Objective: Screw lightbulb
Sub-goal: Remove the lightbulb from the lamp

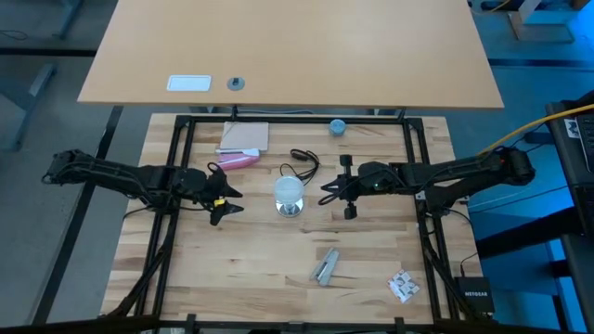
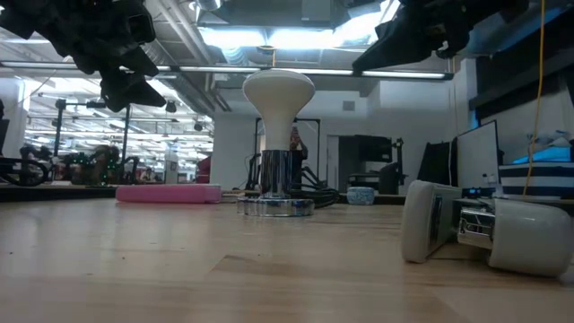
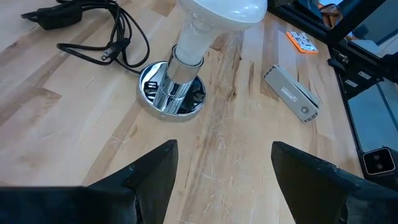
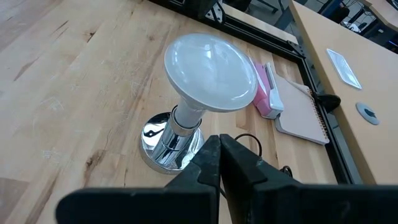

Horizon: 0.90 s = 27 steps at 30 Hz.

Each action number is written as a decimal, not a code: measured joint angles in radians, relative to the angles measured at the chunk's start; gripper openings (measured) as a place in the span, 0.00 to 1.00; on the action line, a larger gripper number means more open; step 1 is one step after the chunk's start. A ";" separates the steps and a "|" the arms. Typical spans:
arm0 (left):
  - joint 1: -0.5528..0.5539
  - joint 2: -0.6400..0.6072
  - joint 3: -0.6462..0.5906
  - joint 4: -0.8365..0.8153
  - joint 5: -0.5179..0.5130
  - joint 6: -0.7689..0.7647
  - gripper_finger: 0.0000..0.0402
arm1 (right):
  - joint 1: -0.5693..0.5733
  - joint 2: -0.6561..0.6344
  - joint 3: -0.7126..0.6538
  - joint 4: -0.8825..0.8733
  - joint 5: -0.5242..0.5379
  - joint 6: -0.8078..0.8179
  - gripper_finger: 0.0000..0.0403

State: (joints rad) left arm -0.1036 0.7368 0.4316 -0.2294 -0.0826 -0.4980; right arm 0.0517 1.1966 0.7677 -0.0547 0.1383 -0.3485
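The frosted-white lightbulb [image 1: 290,188] stands upright with its neck down in the round silvery socket [image 1: 290,209], which rests on its flat base at the middle of the wooden table. The low view shows the lightbulb [image 2: 279,92] above the socket [image 2: 276,187]. My left gripper [image 1: 225,199] hovers to the left of them, open, with nothing between its fingers; in its wrist view the socket [image 3: 171,93] lies ahead of the gripper [image 3: 224,168]. My right gripper [image 1: 327,193] hovers to their right, shut and holding nothing, pointing at the lightbulb [image 4: 210,71].
A thin black cord [image 1: 304,162] curls behind the socket. A pink case [image 1: 239,160] and a notebook [image 1: 244,137] lie at the far left, with a blue-grey cap [image 1: 337,127] at the far edge. A grey-white device [image 1: 325,266] and a small packet [image 1: 404,286] lie nearer the front.
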 joint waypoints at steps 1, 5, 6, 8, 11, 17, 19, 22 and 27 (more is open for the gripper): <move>0.000 0.000 0.000 0.000 0.000 0.000 0.63 | 0.000 0.000 0.000 0.000 0.000 0.000 0.04; 0.000 0.000 0.000 0.000 0.000 0.000 0.63 | 0.000 0.000 0.000 0.000 0.000 0.000 0.04; 0.000 0.000 0.000 0.000 0.000 0.000 0.63 | 0.000 0.000 0.000 0.000 0.000 0.000 0.04; 0.000 0.000 0.000 0.000 0.000 0.000 0.63 | 0.000 0.000 0.000 0.000 0.000 0.000 0.04; 0.000 0.000 0.000 0.000 0.000 0.000 0.63 | 0.000 0.000 0.000 0.000 0.000 0.000 0.04; 0.000 0.000 0.000 0.001 -0.001 0.015 0.63 | 0.000 0.000 0.000 0.001 0.001 0.000 0.04; 0.000 0.000 0.000 0.002 -0.007 0.068 0.63 | 0.000 0.000 0.000 0.001 0.002 0.001 0.04; 0.000 0.000 0.000 0.016 -0.010 0.136 0.63 | 0.000 0.000 0.000 0.001 0.004 0.001 0.04; 0.000 0.000 0.000 0.056 -0.011 0.087 0.63 | 0.000 0.000 0.000 0.018 0.008 0.002 0.04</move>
State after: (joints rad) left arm -0.1036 0.7364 0.4316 -0.1738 -0.0931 -0.4108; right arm 0.0517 1.1969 0.7677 -0.0370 0.1460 -0.3470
